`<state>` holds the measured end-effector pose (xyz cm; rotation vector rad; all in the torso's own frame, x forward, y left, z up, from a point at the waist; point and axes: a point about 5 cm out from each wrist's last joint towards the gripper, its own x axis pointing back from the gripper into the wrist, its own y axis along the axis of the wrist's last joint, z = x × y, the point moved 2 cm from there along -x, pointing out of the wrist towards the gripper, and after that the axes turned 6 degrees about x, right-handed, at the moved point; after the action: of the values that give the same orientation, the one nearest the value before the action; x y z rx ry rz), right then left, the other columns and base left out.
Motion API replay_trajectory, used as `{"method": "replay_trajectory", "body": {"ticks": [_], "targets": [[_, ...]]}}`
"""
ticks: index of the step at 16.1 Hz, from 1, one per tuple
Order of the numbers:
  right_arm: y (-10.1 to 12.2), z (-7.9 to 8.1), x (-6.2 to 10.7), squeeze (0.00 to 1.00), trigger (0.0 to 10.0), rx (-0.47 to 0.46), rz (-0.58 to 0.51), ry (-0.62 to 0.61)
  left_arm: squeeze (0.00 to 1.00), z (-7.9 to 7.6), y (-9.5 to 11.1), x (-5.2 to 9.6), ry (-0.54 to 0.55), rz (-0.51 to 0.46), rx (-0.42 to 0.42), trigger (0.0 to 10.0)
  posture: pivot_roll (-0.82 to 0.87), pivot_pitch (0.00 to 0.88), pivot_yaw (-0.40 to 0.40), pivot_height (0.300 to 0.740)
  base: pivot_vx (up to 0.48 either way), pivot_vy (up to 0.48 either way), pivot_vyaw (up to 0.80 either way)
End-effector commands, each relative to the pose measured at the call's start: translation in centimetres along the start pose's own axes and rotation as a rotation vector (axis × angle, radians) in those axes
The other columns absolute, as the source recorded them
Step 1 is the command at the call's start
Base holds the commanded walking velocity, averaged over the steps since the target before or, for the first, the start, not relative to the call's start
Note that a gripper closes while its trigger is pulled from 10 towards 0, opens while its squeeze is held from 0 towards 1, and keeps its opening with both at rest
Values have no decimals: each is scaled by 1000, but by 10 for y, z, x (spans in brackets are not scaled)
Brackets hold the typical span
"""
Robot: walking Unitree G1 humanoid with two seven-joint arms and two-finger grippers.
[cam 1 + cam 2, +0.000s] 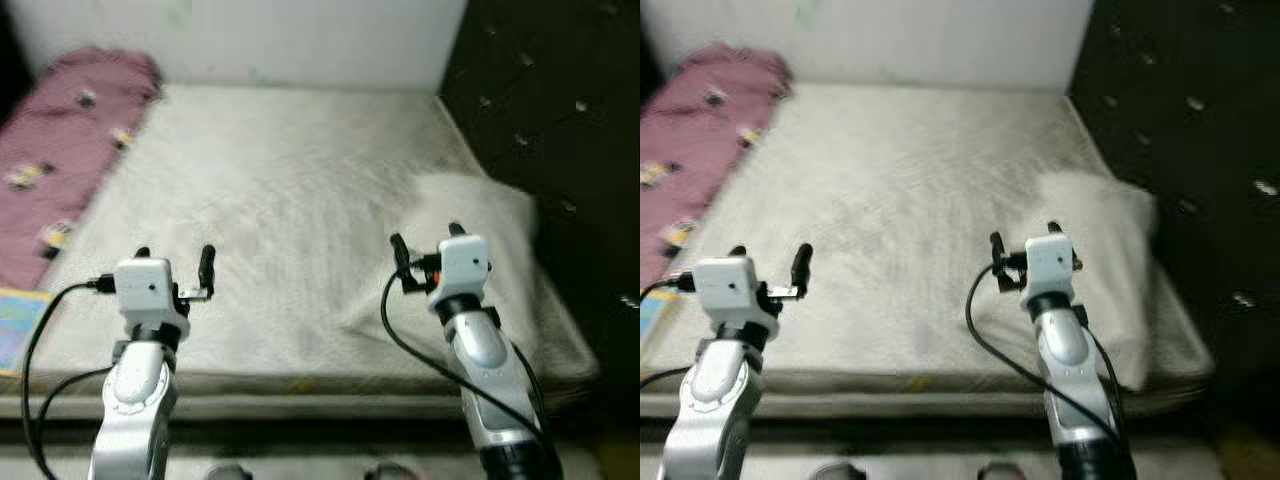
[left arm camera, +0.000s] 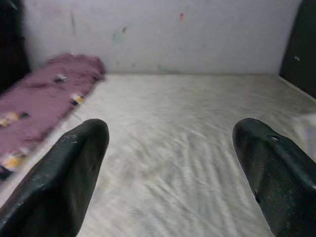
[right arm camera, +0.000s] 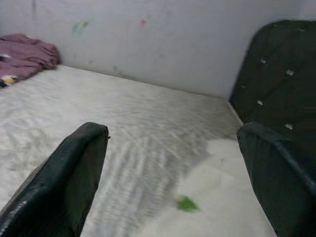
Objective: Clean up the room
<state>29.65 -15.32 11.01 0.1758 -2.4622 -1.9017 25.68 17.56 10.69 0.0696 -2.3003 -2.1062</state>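
A bare off-white mattress [image 1: 290, 190] lies before me against a white wall. A rumpled pink blanket [image 1: 60, 150] with small prints lies along its left side. A white pillow [image 1: 480, 230] sits at the near right corner. My left gripper [image 1: 175, 262] is open over the near left part of the mattress, nothing between its fingers [image 2: 74, 173]. My right gripper [image 1: 427, 240] is open over the pillow, also holding nothing. A small green scrap [image 3: 186, 203] lies on the pillow ahead of the right gripper.
A dark tufted headboard [image 1: 550, 110] stands along the right side of the bed. A colourful flat thing [image 1: 18, 325], perhaps a book, sits at the bed's near left edge. The wall [image 1: 250, 35] closes off the far side.
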Motion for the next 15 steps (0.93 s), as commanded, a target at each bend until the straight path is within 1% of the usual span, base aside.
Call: {"method": "replay_trajectory", "body": {"ticks": [1, 6, 9, 10, 15], "targets": [[3, -4, -2, 0, 10000, 1, -10, -11, 0, -3, 4, -1, -18, -12, -6, 10000, -53, 0, -1, 740, 0, -352, 0], [7, -3, -2, 0, 10000, 27, -31, -10, 0, -5, 4, -5, -29, -15, -7, 10000, -57, 0, -1, 740, 0, -351, 0], [6, -3, -3, 0, 10000, 25, -26, -3, 0, -5, 5, -6, -30, -17, -8, 10000, -55, 0, -4, 740, 0, -350, 523], [5, -2, -3, 0, 10000, 24, -25, 0, 0, -5, 5, -6, -31, -18, -8, 10000, -55, 0, -4, 740, 0, -337, 0], [5, -2, -4, 0, 10000, 18, -22, 4, 0, -7, 6, -6, -45, -32, 3, 10000, -53, 0, -6, 740, 0, 0, 0]]}}
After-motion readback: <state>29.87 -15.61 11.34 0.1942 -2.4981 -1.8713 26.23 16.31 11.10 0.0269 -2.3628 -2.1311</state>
